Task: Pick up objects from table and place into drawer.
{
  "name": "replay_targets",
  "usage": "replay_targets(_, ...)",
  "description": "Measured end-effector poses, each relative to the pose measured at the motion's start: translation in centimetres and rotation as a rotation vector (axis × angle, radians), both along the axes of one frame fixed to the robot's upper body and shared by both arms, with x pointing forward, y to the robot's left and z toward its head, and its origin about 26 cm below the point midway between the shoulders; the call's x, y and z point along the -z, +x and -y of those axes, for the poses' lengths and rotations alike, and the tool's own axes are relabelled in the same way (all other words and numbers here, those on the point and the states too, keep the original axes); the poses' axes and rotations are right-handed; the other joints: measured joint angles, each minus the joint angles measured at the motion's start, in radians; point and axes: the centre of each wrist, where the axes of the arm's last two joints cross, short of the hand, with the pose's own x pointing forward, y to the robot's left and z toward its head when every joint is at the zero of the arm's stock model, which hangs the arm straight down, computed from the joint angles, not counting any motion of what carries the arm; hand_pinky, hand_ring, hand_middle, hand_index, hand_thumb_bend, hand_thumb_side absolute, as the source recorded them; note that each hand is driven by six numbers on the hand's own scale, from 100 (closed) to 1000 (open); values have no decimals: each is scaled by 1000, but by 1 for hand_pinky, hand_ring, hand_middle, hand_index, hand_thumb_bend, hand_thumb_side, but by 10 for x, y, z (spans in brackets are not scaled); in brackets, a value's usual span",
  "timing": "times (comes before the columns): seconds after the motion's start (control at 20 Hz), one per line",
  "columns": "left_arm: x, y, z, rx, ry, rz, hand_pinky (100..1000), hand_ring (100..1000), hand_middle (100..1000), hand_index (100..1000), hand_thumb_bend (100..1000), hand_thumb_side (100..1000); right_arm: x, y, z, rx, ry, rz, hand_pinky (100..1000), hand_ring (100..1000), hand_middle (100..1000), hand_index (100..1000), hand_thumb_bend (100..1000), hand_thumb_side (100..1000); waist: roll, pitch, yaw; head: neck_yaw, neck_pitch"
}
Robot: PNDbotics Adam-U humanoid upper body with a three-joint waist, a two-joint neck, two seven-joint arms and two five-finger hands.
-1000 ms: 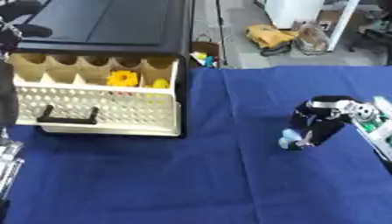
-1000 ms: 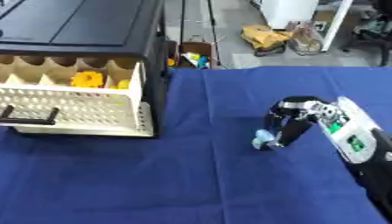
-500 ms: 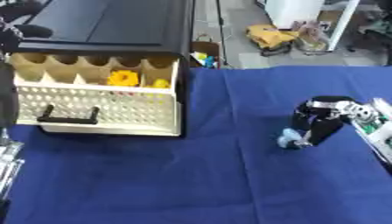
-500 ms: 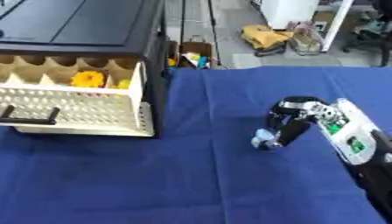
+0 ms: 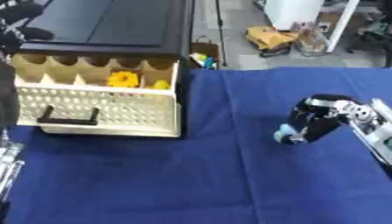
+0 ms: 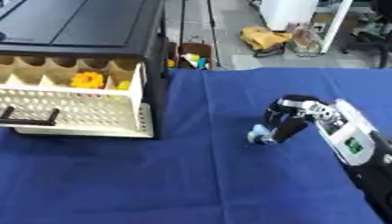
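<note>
A small pale blue object (image 6: pixel 260 134) lies on the blue tablecloth (image 5: pixel 191 175) at the centre right. My right hand (image 5: pixel 318 122) comes in from the right and its curled fingers close round that object at table height. The cream perforated drawer (image 5: pixel 99 107) stands pulled out of the black cabinet (image 5: pixel 115 22) at the left, with a yellow flower-like item (image 5: pixel 122 79) and a second yellow piece (image 5: pixel 160 85) inside. My left hand appears only in part at the upper left edge; its dark fingers are partly visible.
The drawer has a black handle (image 5: pixel 67 119) on its front. Beyond the table's far edge lie a box of colourful bits (image 5: pixel 201 57), a yellow bag (image 5: pixel 268 37) and a white cabinet (image 5: pixel 295 11) on the floor.
My right hand and the pale blue object have stayed almost in place, with only a slight shift. The drawer has not moved.
</note>
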Motion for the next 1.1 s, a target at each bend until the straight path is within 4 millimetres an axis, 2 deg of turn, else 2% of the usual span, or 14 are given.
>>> replay_targets(0.25,1,0,0,-1,0,-2,625,755,767,901,210,1000,-13,-2,-7,-12,14,47,704,813,268,557,446,263,-1,-2,-3,0,0)
replay_targets(0.55,1,0,0,-1,0,-6,625,755,768,901,212,1000,-37,-7,-19,-37,27,139,707,814,256,556,444,306,-6,-8,-5,2,0)
replay_targets(0.75,1,0,-1,-1,0,-7,626,756,768,901,214,1000,-58,-11,-28,-64,36,215,709,813,249,555,442,341,-8,-11,-6,5,0)
replay_targets(1.1,2,0,-1,3,-5,-11,628,756,768,902,218,1000,-109,-25,-56,-151,52,405,708,808,242,555,422,421,-16,-21,-6,14,0)
